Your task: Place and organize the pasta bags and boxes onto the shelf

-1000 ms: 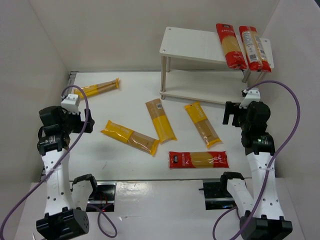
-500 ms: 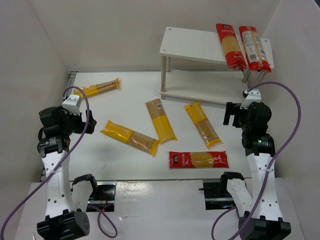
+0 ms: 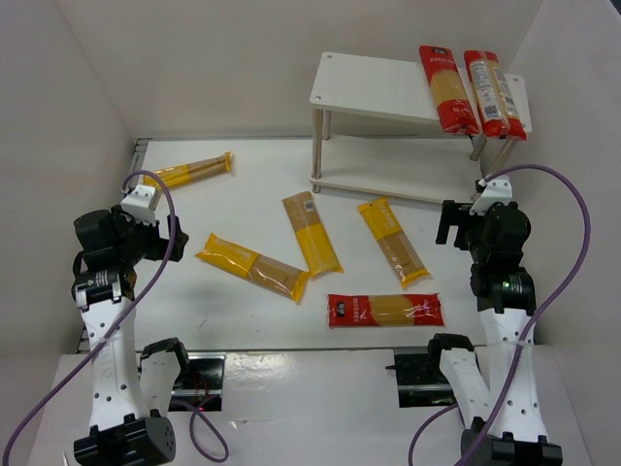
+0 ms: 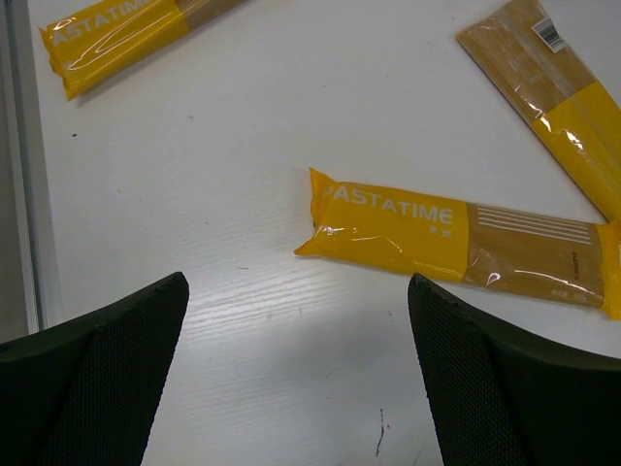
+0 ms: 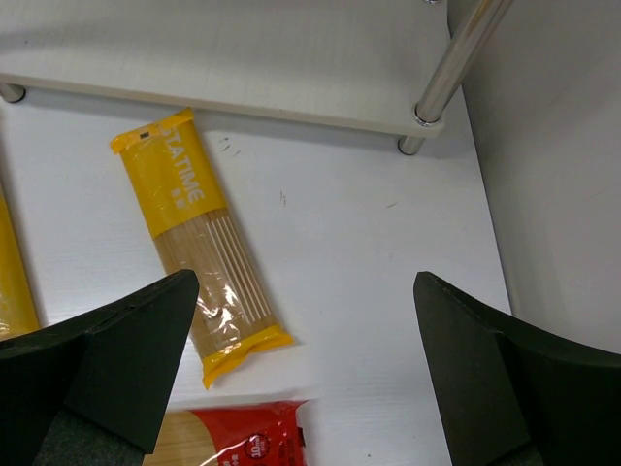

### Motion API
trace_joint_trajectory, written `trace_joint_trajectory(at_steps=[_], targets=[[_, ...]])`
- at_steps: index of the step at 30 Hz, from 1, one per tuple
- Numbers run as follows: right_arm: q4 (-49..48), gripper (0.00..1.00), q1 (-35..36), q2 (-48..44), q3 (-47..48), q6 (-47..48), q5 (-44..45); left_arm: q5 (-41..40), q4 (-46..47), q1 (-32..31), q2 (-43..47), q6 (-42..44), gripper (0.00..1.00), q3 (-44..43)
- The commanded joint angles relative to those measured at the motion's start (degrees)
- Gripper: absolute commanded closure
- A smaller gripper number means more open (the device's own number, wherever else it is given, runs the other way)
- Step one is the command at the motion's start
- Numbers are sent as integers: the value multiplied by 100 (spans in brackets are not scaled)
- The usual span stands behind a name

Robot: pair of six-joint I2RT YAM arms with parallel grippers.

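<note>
Several yellow pasta packets lie scattered on the white table, among them one at the far left (image 3: 189,171), one in front of my left gripper (image 3: 252,266) (image 4: 456,243) and one near my right gripper (image 3: 393,241) (image 5: 199,243). A red-ended packet (image 3: 385,310) (image 5: 243,432) lies near the front. Two red-ended packets (image 3: 448,89) rest side by side on the top board of the white shelf (image 3: 378,85). My left gripper (image 3: 173,238) (image 4: 296,291) hangs open over bare table. My right gripper (image 3: 448,221) (image 5: 306,282) is open too, right of the yellow packet, holding nothing.
White walls close in the table on the left, back and right. The shelf's lower board (image 5: 223,58) and a metal leg (image 5: 456,58) stand just beyond my right gripper. A metal rail (image 4: 24,175) runs along the table's left edge.
Both arms have shifted only slightly, the right one a little to the right. The packets lie where they were and both grippers stay open.
</note>
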State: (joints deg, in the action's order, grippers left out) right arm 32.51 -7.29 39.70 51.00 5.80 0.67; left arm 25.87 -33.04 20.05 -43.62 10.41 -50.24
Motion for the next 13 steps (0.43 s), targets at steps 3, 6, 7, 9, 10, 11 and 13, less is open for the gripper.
trace_joint_trajectory(at_steps=[3, 6, 7, 9, 10, 11, 13], targets=[[-324, 0, -36, -42, -20, -18, 48, 217, 78, 25, 46, 127, 1, -21], [-324, 0, -36, -42, -20, -18, 48, 270, 78, 25, 46, 127, 1, -21], [-324, 0, -36, -42, -20, -18, 48, 270, 78, 25, 46, 127, 1, -21], [-324, 0, -36, -42, -20, -18, 48, 270, 78, 25, 46, 127, 1, -21], [-324, 0, -36, -42, -20, -18, 48, 270, 78, 25, 46, 127, 1, -21], [-324, 0, -36, -42, -20, -18, 48, 270, 78, 25, 98, 127, 1, -21], [-324, 0, -36, -42, -20, -18, 48, 270, 78, 25, 99, 127, 1, -21]])
